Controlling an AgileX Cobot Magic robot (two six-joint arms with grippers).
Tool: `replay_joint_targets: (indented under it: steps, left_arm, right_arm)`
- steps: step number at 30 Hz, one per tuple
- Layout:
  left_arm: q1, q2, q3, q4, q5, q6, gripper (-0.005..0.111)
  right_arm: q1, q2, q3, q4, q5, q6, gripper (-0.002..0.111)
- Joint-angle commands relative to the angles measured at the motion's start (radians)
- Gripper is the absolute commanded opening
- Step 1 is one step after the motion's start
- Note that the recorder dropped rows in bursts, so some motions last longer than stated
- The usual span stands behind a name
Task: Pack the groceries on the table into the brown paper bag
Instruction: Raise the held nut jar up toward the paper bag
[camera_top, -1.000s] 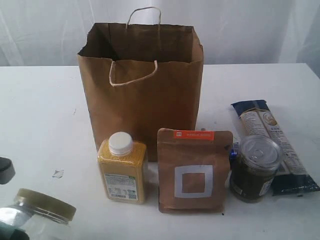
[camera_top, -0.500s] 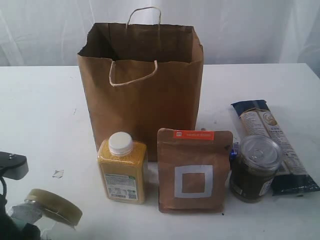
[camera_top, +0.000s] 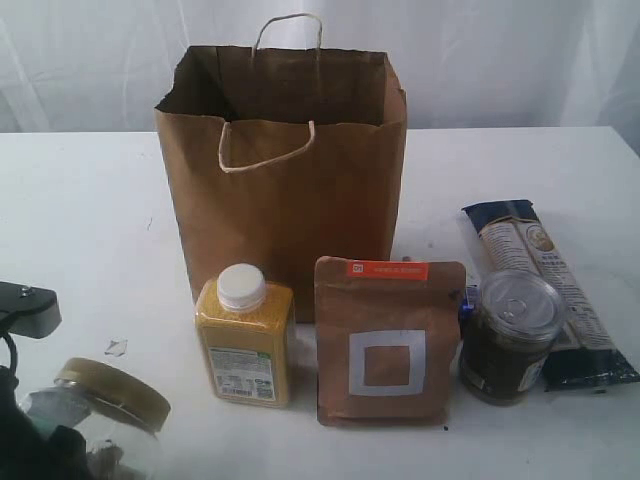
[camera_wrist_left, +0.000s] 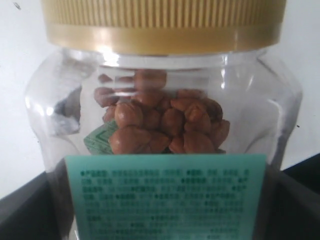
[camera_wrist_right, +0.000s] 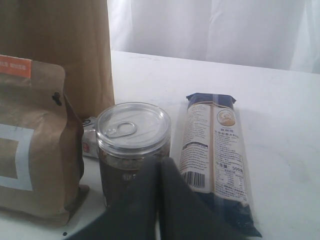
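Observation:
The clear jar (camera_top: 100, 425) with a gold lid (camera_wrist_left: 162, 22), holding brown nuts, sits tilted at the near left, with my left gripper (camera_wrist_left: 165, 215) shut on its body. The brown paper bag (camera_top: 290, 200) stands open at the table's (camera_top: 80, 220) middle back. In front of it stand the yellow bottle (camera_top: 245, 340), the brown square-marked pouch (camera_top: 388, 345) and the small dark jar (camera_top: 512, 335). The long navy-tan packet (camera_top: 545, 275) lies flat to the right. My right gripper (camera_wrist_right: 160, 167) is shut and empty, just short of the dark jar (camera_wrist_right: 132, 145) and beside the packet (camera_wrist_right: 215, 150).
A white curtain hangs behind the table. A small scuff (camera_top: 116, 347) marks the tabletop left of the bottle. A small white-and-red box (camera_wrist_right: 89, 142) is wedged between the pouch (camera_wrist_right: 30, 145) and the dark jar. The bag (camera_wrist_right: 60, 40) rises behind the pouch.
The clear jar has moved up and rightward at the near left corner, carried in my left gripper. The other groceries and the bag have not moved.

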Motion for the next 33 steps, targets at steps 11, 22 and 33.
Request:
replay_joint_targets:
  steps: [11,22,33]
  left_arm:
    - [-0.047,0.051,-0.012,0.081,0.000,-0.088,0.105]
    - [-0.047,0.073,-0.013,0.131,0.005,-0.101,0.105]
    - [-0.047,0.111,-0.013,0.136,-0.007,-0.099,0.105]
  right_arm:
    - [-0.004,-0.006,0.005,0.000,-0.009,0.005,0.000]
    - [-0.004,-0.006,0.005,0.000,-0.011,0.005,0.000]
    - [-0.004,-0.006,0.005,0.000,-0.009,0.005,0.000]
